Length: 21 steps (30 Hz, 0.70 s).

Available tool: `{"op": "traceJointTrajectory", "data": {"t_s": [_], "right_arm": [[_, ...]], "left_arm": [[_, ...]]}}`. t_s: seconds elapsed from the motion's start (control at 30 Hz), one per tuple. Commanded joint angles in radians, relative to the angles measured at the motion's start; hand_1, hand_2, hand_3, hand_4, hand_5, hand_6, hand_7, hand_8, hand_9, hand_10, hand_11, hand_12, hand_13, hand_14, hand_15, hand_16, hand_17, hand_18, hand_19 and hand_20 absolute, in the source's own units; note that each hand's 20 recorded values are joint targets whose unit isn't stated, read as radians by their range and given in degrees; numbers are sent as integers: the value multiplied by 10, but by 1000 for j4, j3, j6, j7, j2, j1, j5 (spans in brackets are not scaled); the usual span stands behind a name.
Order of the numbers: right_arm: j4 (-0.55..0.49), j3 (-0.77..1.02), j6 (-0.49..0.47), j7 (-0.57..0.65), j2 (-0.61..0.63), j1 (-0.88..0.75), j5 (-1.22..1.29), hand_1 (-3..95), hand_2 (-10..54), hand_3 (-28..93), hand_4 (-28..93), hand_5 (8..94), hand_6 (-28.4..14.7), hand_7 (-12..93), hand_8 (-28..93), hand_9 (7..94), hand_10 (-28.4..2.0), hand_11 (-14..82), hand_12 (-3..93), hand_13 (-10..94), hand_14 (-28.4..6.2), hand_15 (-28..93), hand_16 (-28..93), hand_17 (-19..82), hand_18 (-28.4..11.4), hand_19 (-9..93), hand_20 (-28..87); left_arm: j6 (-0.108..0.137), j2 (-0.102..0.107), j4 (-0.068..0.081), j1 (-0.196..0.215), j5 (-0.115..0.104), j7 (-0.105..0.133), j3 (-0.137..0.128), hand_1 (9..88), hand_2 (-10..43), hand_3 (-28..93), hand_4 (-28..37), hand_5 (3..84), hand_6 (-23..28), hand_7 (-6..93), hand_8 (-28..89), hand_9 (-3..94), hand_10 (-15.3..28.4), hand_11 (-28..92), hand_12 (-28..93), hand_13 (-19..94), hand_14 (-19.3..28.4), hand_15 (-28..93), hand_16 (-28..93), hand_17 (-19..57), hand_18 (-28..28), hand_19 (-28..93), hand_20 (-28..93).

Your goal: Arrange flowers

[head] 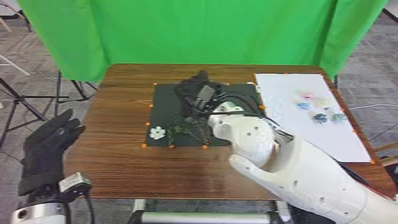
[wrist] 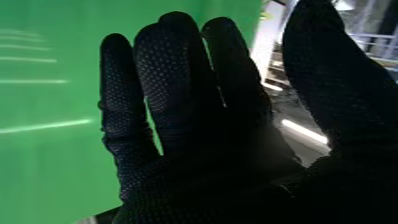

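And it's my right robot hand (head: 188, 91) out over the black mat (head: 163, 111), towards the desk's (head: 111, 167) far edge, fingers straight and spread, thumb wide! My left robot hand (head: 46, 145) is open too, just off the left edge. White flower (head: 157, 133) on the mat, on its side towards that left edge, dark greenery (head: 182, 129) beside it, and by the desk's right edge, pink (head: 307, 95) and blue flowers (head: 303, 106) on the white sheet (head: 333, 145)

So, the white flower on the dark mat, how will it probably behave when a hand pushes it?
The white flower looks small, so it is probably light. Its separate petals may bend under pressure. The spread, uneven outline suggests that it would slide rather than roll.
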Motion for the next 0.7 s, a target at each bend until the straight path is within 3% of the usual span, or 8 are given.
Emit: {"op": "traceJointTrajectory", "data": {"t_s": [0.03, 0.7], "right_arm": [[26, 174, -12, 56, 126, -68, 45, 351, -65, 841, -248, 561, -89, 169, -95, 559, -200, 258, 182, 594, -120, 751, 148, 266, -220, 868, -42], [150, 438, -41, 286, 326, -261, 232, 319, -43, 848, -246, 533, -101, 157, -89, 522, -212, 220, 178, 580, -126, 756, 141, 268, -219, 864, -35]], "left_arm": [[6, -23, -10, 18, 14, -15, 9, 259, 59, 836, -190, 402, 106, 159, -111, 343, 200, 361, 57, 231, 265, 630, -174, -92, 210, 593, 16], [9, -24, -6, 9, 7, 6, 30, 258, 58, 838, -191, 403, 106, 159, -111, 344, 199, 362, 56, 231, 265, 631, -173, -92, 210, 592, 17]]}}
